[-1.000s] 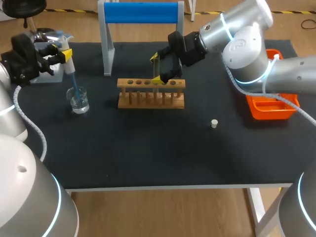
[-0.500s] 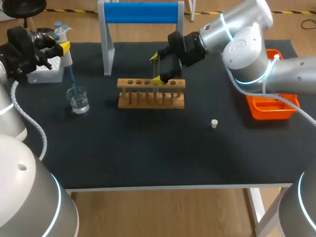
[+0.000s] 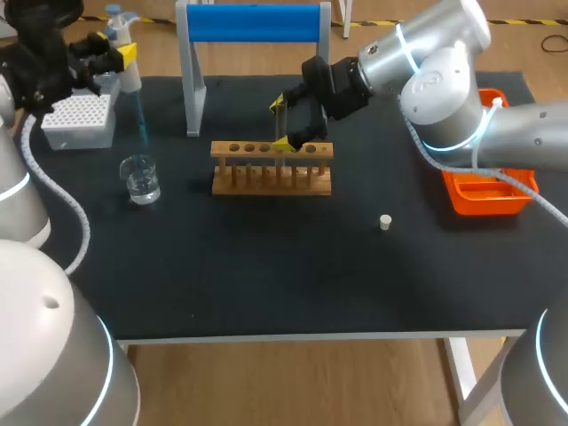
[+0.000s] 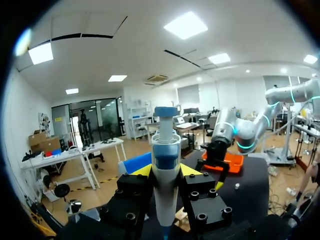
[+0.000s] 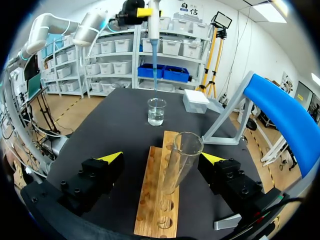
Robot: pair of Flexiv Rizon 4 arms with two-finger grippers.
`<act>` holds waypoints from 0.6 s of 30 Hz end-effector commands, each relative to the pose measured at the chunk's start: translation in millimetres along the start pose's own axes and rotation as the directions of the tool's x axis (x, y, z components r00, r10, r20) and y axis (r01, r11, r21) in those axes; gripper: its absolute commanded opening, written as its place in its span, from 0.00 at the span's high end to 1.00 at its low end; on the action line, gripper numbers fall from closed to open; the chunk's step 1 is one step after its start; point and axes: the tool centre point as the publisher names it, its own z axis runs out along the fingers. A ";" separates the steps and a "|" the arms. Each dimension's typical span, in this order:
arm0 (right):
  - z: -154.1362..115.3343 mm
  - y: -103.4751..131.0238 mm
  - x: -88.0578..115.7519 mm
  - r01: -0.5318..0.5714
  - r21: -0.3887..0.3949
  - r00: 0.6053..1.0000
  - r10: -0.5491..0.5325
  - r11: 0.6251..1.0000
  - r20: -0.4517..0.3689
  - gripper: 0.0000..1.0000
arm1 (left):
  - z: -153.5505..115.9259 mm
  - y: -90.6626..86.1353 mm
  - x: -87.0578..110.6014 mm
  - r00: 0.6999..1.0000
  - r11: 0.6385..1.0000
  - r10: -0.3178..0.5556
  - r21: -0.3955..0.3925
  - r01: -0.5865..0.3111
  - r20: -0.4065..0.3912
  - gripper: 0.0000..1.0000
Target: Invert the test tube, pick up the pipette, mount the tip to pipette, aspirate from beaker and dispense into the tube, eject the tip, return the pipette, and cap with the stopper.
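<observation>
Left gripper [image 3: 121,60] is clamped tight on the white pipette with the blue collar [image 4: 165,170], which it holds upright, plunger up. The slim blue tip [image 3: 139,115] points straight down. Directly under the tip, clear of it, sits the small glass beaker of clear liquid [image 3: 141,179]. Whether the tip is loaded, I cannot tell.

The target lies off to the tool's right: the wooden test tube rack [image 3: 271,169], with the clear glass test tube [image 5: 181,160] standing upright in it, open mouth up. So it looks like a sideways carry with both axes vertical, then a descent into that mouth. The right gripper [image 5: 162,157] brackets the tube with fingers spread, touching nothing.
</observation>
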 end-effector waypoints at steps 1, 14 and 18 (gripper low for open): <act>-1.4 0.4 -0.7 0.000 0.002 1.000 0.000 1.000 -0.004 0.00 | 16.7 -27.4 5.9 1.000 0.997 -0.011 -0.082 0.009 -0.023 1.00; -1.4 0.4 -0.7 0.000 0.002 1.000 0.000 1.000 -0.004 0.00 | 84.5 -91.0 52.3 0.982 0.994 -0.037 -0.108 0.017 -0.184 1.00; -1.4 0.4 -0.7 0.000 0.002 1.000 0.000 1.000 -0.004 0.00 | 105.2 -99.0 62.1 0.975 0.994 -0.046 -0.112 0.022 -0.218 1.00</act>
